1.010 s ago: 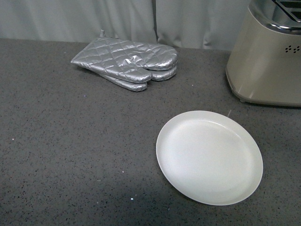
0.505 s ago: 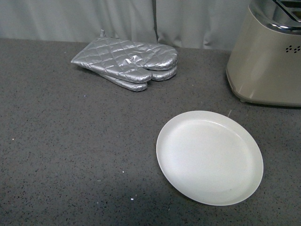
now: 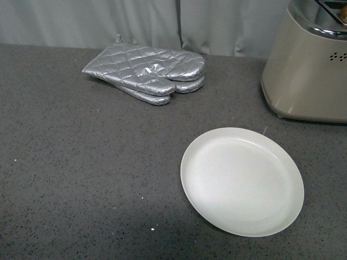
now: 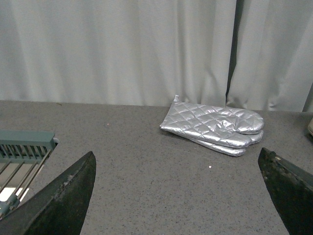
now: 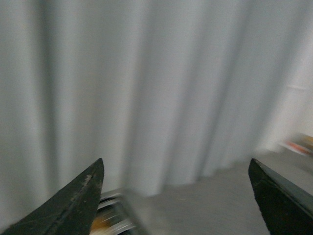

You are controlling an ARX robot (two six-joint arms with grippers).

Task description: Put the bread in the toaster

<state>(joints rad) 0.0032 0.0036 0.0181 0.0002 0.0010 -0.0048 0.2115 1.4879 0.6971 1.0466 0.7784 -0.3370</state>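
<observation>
Grey counter, beige toaster, chrome-topped

Toaster: a large beige-champagne metal body with rounded corners, standing upright on the dark speckled surface at the upper right of the front view, cut off by the top and right frame edges. A cluster of small vent holes marks its side near the right edge; a shiny chrome top band caps the body.

Bread: only a small tan-brown sliver is visible at the extreme upper right corner of the front view, at the chrome top of the toaster. Its shape and how deep it sits cannot be told.

The right wrist view is blurred; an orange-brown patch beside chrome at its lower left cannot be identified.
</observation>
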